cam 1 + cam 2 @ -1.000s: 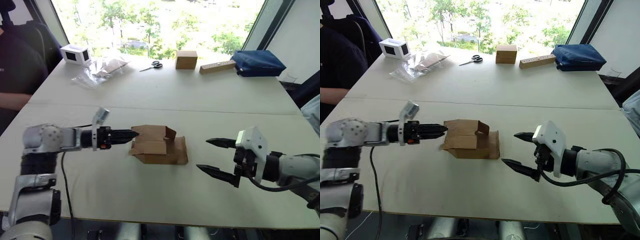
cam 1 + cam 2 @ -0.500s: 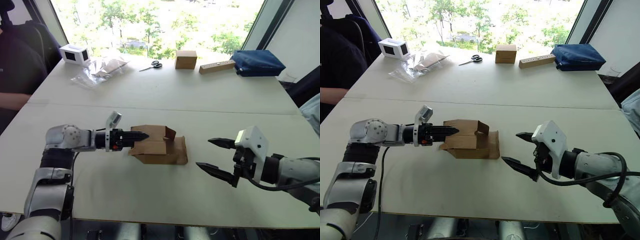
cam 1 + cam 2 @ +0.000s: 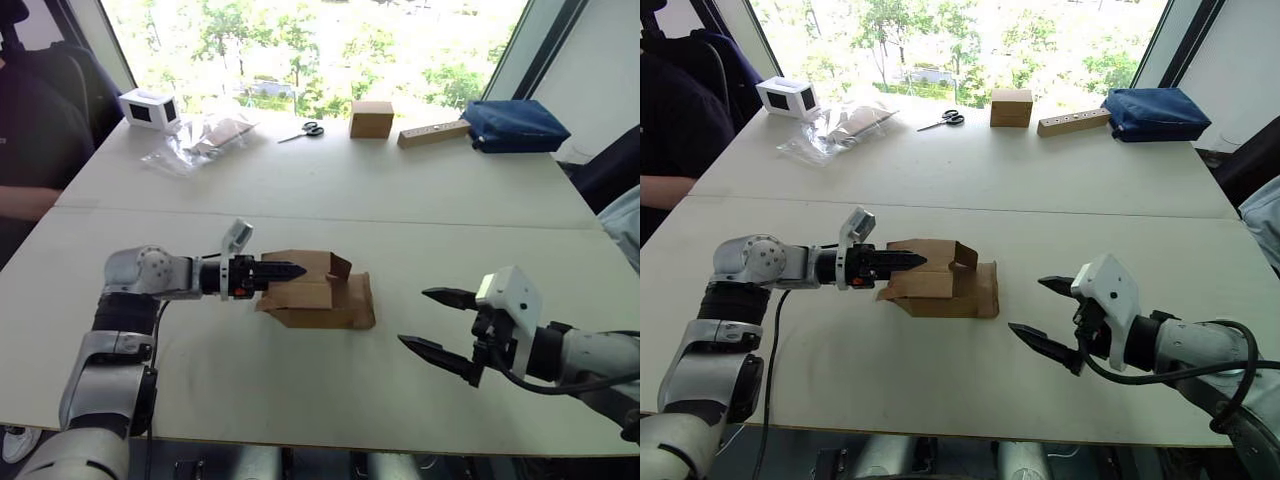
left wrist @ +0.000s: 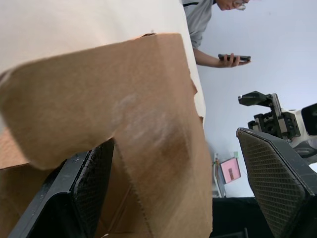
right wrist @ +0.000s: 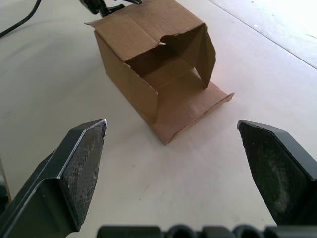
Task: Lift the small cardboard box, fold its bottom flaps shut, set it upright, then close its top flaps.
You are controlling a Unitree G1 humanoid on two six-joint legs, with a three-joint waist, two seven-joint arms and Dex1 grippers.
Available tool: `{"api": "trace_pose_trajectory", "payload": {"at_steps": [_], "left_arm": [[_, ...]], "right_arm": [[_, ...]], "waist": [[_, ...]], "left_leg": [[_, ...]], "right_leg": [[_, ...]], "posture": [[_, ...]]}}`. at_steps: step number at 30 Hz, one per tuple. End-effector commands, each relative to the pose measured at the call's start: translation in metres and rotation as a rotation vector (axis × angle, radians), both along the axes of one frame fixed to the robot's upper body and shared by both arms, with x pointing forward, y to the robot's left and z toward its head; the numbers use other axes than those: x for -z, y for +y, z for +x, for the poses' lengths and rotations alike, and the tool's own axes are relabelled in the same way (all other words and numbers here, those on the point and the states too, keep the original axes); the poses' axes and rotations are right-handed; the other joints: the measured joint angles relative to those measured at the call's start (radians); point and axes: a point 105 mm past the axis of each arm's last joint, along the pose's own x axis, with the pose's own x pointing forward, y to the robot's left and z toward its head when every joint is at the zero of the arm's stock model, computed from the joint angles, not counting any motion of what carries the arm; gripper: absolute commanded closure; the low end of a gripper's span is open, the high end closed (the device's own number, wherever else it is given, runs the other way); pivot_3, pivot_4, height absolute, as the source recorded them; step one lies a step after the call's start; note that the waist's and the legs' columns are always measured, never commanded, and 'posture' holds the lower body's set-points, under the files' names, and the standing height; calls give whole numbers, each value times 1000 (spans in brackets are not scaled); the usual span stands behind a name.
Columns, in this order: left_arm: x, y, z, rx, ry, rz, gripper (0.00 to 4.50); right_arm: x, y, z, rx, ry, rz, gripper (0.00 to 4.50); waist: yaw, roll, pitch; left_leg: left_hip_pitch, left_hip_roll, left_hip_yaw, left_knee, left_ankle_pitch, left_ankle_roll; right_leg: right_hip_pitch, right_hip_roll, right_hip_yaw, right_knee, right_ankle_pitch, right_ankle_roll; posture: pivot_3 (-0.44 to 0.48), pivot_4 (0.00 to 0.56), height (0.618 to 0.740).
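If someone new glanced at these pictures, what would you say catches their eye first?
Most likely the small cardboard box lying on its side mid-table, flaps open at both ends. The left claw reaches over its left end, one finger inside a flap. The right claw hovers wide open to the box's right, apart from it.

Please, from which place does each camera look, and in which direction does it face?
Left and right eye views: on the head, facing forward and down over the table; both arms show.
Left wrist view: on the left wrist, facing along the left pincer at a flap of the small cardboard box.
Right wrist view: on the right wrist, facing along the open right pincer at the box's open end.
Shared: every view shows the box.
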Motion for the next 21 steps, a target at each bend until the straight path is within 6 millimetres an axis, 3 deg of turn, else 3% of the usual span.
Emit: {"api": "trace_pose_trajectory", "payload": {"at_steps": [1,3,6,14,15,21], "left_arm": [[-7,-5,2,22,-36,-16,491],[-7,-6,2,25,-36,-18,491],[-9,-9,3,27,-43,-36,1113],[-11,-14,2,55,-56,-44,4199],[-12,-14,2,57,-55,-48,4366],[-29,-10,3,66,-106,-89,4366]], "right_arm": [[-3,-1,-1,1,-41,2,0],[-2,-2,-1,2,-42,2,0],[-2,-2,-1,8,-47,5,0],[-3,-2,1,23,-60,16,0],[-4,-3,1,25,-63,22,0],[-8,-3,3,44,-64,77,0]], "waist": [[0,0,0],[0,0,0],[0,0,0],[0,0,0],[0,0,0],[0,0,0]], "left_leg": [[0,0,0,0,0,0],[0,0,0,0,0,0],[0,0,0,0,0,0],[0,0,0,0,0,0],[0,0,0,0,0,0],[0,0,0,0,0,0]], "right_leg": [[0,0,0,0,0,0],[0,0,0,0,0,0],[0,0,0,0,0,0],[0,0,0,0,0,0],[0,0,0,0,0,0],[0,0,0,0,0,0]], "posture": [[0,150,740],[0,150,740],[0,150,740],[0,150,740],[0,150,740],[0,150,740]]}}
